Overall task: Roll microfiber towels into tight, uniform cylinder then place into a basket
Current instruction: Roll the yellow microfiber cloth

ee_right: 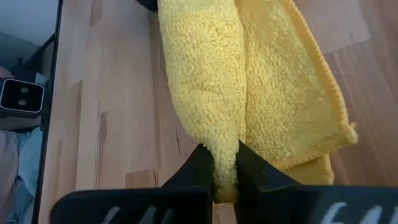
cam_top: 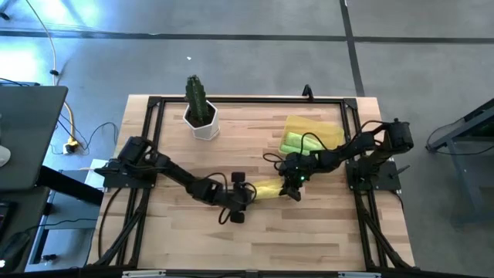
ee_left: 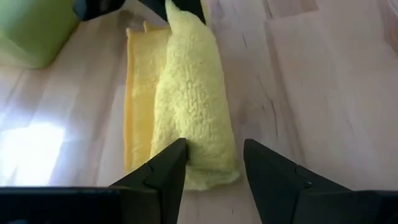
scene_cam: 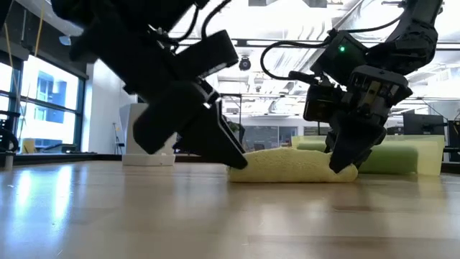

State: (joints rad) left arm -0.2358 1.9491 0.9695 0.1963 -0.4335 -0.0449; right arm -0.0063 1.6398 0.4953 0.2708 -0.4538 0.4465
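Pale butcher-block wooden table [cam_top: 255, 239] under a black frame, bright office ceiling behind, and the action sits at its middle. The fluffy bright yellow microfiber towel [ee_left: 189, 106] lies there half rolled, a plump tube with a flat flap beside it not yet wound in. The right gripper [ee_right: 225, 167] has its jaws clenched on one end of that roll, likely pinning it so the coil cannot spring loose. At the other end the left gripper [ee_left: 214, 163] has its fingers parted, straddling the roll's tip without squeezing it; my read is that it is placed to take a fresh bite and turn the tube further over the flap. Just behind the right arm sits the shallow translucent yellow plastic basket [cam_top: 328, 125], already carrying lime green rolled towels [cam_top: 297, 142], so this yellow one looks like the last to go. A white pot with a green cactus [cam_top: 201, 110] stands well apart toward the table's back edge. No brand, label or readable writing shows anywhere.
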